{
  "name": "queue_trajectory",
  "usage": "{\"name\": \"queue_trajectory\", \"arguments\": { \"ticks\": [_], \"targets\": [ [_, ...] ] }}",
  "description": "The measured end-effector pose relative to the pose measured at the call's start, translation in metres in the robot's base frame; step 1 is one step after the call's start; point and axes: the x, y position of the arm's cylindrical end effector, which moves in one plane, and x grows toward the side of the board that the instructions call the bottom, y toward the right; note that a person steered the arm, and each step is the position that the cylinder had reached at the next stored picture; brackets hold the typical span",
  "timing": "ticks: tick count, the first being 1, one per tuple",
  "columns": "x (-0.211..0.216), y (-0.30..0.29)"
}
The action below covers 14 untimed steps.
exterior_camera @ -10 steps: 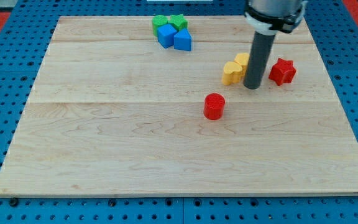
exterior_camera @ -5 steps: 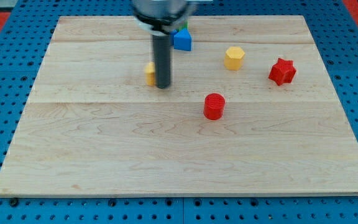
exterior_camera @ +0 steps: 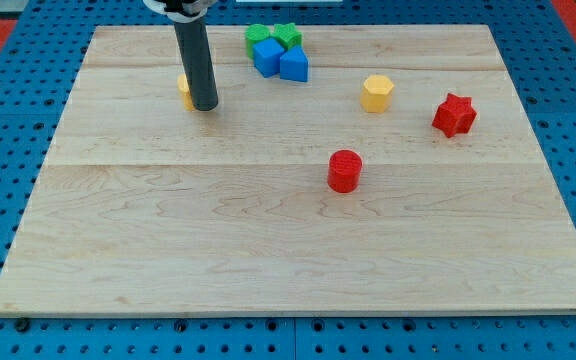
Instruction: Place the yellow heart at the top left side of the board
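The yellow heart lies near the board's upper left, mostly hidden behind my rod; only a yellow sliver shows at the rod's left. My tip rests on the wooden board, touching the heart's right side. A second yellow block, a hexagon, sits at the upper right.
Two green blocks and two blue blocks cluster at the top centre. A red star sits at the right. A red cylinder stands near the middle.
My tip has swept from the right to the upper left, pushing the yellow heart along with it. The yellow hexagon stayed at the upper right. The other blocks have not moved.
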Motion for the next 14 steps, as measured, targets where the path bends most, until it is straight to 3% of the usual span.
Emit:
{"name": "queue_trajectory", "arguments": {
  "ticks": [3, 5, 6, 7, 8, 9, 10, 11, 14],
  "targets": [
    [-0.010, -0.002],
    [-0.069, -0.033],
    [-0.073, -0.026],
    [-0.050, -0.009],
    [-0.075, -0.058],
    [-0.088, -0.063],
    [-0.061, -0.040],
    [-0.067, -0.080],
    [-0.096, -0.072]
  ]
}}
